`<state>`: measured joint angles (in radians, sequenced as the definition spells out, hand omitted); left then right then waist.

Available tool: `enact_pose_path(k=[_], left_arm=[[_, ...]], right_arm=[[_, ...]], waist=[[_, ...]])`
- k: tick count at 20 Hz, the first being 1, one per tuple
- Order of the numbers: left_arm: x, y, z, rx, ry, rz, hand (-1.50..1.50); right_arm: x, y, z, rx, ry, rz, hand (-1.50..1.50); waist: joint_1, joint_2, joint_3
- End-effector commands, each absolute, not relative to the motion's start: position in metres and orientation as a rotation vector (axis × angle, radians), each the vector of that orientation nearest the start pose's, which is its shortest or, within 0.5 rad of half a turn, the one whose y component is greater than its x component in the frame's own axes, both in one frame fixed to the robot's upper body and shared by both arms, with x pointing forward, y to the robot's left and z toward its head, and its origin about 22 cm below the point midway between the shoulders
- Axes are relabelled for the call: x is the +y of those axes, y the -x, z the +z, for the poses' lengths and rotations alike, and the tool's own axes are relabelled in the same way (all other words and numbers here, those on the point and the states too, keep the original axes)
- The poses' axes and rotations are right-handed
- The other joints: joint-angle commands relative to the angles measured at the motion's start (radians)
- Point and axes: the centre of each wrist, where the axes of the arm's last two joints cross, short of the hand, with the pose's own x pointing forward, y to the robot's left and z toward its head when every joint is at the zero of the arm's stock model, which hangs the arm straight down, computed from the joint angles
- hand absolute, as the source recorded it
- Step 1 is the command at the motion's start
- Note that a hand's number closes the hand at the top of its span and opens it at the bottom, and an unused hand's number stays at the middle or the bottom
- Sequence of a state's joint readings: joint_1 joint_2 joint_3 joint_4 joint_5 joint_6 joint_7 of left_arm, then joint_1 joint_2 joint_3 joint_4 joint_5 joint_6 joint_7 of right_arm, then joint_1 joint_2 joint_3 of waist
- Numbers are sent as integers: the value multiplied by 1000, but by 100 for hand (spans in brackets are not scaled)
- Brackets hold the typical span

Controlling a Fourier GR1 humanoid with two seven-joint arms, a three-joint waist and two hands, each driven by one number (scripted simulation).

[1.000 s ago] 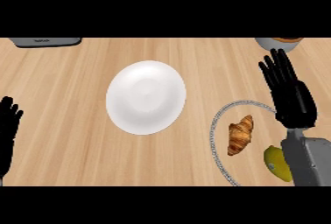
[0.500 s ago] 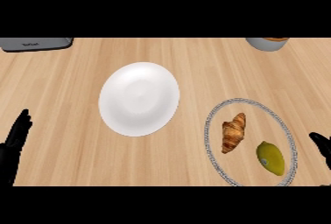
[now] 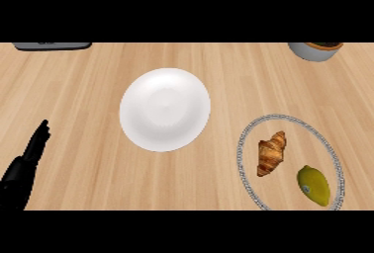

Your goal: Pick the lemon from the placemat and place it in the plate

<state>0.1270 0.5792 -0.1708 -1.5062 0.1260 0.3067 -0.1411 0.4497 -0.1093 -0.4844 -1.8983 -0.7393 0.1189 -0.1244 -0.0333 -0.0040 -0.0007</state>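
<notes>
A yellow-green lemon (image 3: 312,185) lies on the round grey-rimmed placemat (image 3: 250,136) at the lower right, beside a brown croissant (image 3: 271,152). The white plate (image 3: 165,108) sits empty in the middle of the wooden counter, well left of the placemat. My left hand (image 3: 24,168) rests at the lower left edge with its fingers straight and pointing up, holding nothing. My right hand is out of the view.
A grey pot (image 3: 315,50) stands at the top right edge. A dark flat object (image 3: 53,46) lies along the top left edge. Bare wood lies between the plate and the placemat.
My right arm, which stretched up over the placemat a second ago, has pulled back out of the view, uncovering the lemon. The view has shifted slightly.
</notes>
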Motion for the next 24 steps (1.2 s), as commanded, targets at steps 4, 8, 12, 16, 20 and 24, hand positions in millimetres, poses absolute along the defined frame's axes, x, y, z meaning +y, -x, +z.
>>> enact_pose_path(k=[4, 8, 12, 16, 20, 24], left_arm=[[342, -209, 4, -1507, -479, -288, 0], [352, -222, 4, -1504, -473, -287, 0], [331, -219, -5, -1512, -478, -277, 0], [349, -212, 17, -1523, -480, -290, 0], [310, -211, -11, -1537, -473, -301, 0], [324, -208, -10, -1520, -467, -296, 0]], right_arm=[[-412, -67, 66, -1605, 218, -277, -150], [-426, -76, 67, -1496, 203, -178, -150], [-433, -93, 78, -1398, 192, -81, -150], [-438, -115, 74, -1334, 170, 36, -150], [-447, -141, 59, -1280, 134, 134, -150], [-429, -159, 62, -1194, 162, 279, -150]], waist=[[28, 4, 0], [27, 6, 0], [34, 5, 0], [43, 3, 1], [43, 6, 2], [43, 5, 1]])
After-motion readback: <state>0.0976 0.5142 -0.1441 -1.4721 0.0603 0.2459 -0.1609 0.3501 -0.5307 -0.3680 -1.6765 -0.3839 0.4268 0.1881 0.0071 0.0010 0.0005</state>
